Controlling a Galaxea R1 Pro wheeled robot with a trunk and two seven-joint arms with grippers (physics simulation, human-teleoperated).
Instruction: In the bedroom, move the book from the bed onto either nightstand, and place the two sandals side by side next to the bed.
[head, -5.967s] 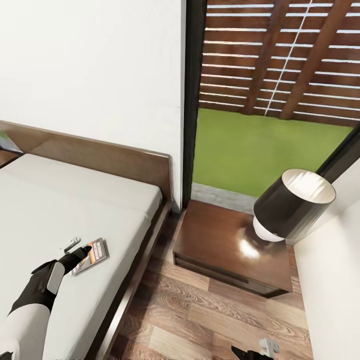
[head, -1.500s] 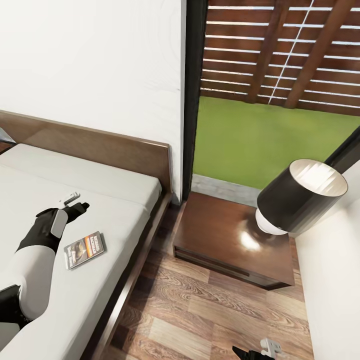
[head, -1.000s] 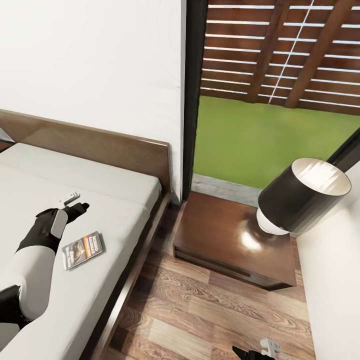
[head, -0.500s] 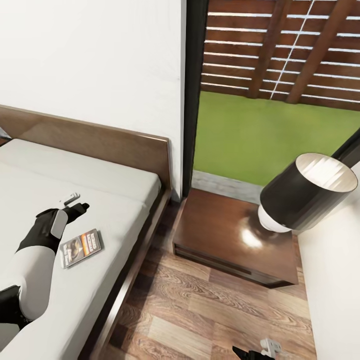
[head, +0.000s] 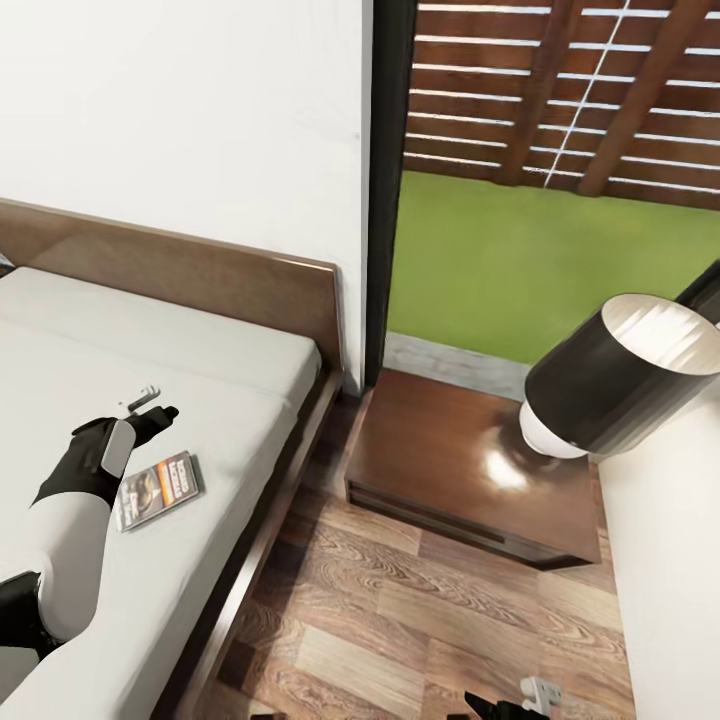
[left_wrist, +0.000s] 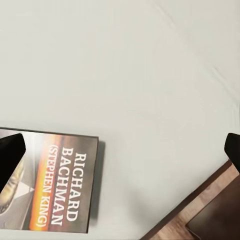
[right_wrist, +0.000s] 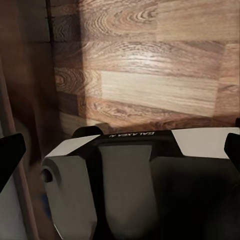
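Head view: my left gripper (head: 150, 403) hovers spread and empty above the bed (head: 200, 420), the book (head: 156, 489) lying just beside my forearm. Nightstand (head: 470, 480) and lamp (head: 620, 375) stand past the frame; my right gripper's (head: 515, 700) state I can't tell.

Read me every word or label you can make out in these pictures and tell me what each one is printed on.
"RICHARD BACHMAN": white letters on the cover of the book lying on the bed.
"(STEPHEN KING)": smaller white letters on the book's orange band.
A short mirrored label on the robot's body in the right wrist view: too blurred to read.
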